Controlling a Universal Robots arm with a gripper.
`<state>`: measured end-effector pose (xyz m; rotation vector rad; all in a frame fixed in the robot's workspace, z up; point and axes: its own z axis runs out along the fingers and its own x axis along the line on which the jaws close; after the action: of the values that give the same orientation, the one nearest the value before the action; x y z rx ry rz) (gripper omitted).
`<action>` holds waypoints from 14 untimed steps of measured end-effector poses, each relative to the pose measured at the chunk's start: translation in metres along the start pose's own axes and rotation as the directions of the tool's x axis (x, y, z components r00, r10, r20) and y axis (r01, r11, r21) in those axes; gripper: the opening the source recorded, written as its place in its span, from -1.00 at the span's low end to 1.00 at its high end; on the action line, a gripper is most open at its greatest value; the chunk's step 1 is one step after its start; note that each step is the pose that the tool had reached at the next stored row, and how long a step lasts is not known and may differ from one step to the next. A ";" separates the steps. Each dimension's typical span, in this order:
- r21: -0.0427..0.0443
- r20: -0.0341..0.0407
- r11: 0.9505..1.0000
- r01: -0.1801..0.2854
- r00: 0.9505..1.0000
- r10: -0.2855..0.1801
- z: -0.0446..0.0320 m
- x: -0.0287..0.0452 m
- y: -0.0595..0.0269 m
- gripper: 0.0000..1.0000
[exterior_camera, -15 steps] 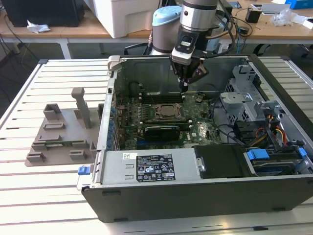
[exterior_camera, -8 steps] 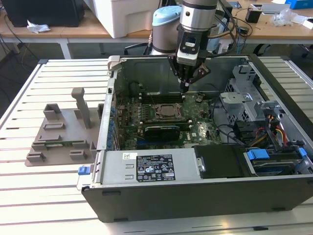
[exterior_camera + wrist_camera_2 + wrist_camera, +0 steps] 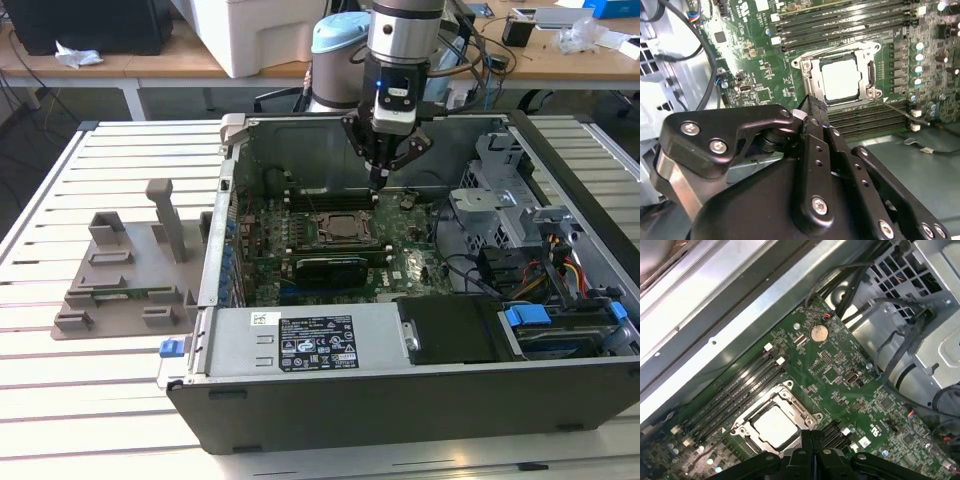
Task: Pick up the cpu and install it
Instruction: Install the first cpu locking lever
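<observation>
The cpu [image 3: 840,80] already lies in its socket [image 3: 808,75] mid-board [image 3: 755,60], and the gripper [image 3: 811,104], claw pressed together and empty, hangs near the socket's edge, so seating looks done and any further move calls for light, square contact.

socket [image 3: 789,389] edge hidden behind hand [image 3: 811,435], computer case [image 3: 400,400] cut off

We see the cpu [image 3: 840,80] lying flat in its socket [image 3: 807,75] on the green motherboard [image 3: 760,70], silver-white top up, with rows of dark memory slots [image 3: 840,22] on two opposite sides. Our black end effector [image 3: 811,104] takes up the foreground, its fingers drawn together to one narrow tip near a corner of the socket frame, holding nothing. Black cables [image 3: 707,65] cross the board's edge beside grey chassis metal [image 3: 660,100].
</observation>
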<state>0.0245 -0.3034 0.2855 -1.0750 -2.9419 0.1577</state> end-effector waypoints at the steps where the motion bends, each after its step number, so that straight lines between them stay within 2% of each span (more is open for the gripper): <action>1: -0.005 -0.003 1.000 0.006 1.000 -0.006 0.0000 0.0000 0.0000 -0.79; 2: -0.013 -0.009 1.000 0.015 1.000 -0.015 0.0000 0.0000 0.0000 -0.79; 3: -0.017 -0.011 1.000 0.024 1.000 -0.024 0.0000 0.0000 0.0000 -0.79; 5: -0.018 -0.006 0.997 0.072 0.997 -0.072 0.0000 0.0000 -0.0001 -0.79; 7: -0.019 -0.004 0.995 0.100 0.995 -0.101 -0.0001 0.0000 -0.0001 -0.79; 9: -0.020 0.002 0.988 0.153 0.988 -0.153 0.0000 0.0000 0.0000 -0.79; 13: -0.020 0.006 0.980 0.199 0.980 -0.199 0.0000 0.0000 0.0000 -0.79; 14: -0.020 0.008 0.976 0.216 0.976 -0.216 0.0000 0.0000 0.0000 -0.79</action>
<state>0.0245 -0.3034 0.2855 -0.7485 -3.0448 0.1281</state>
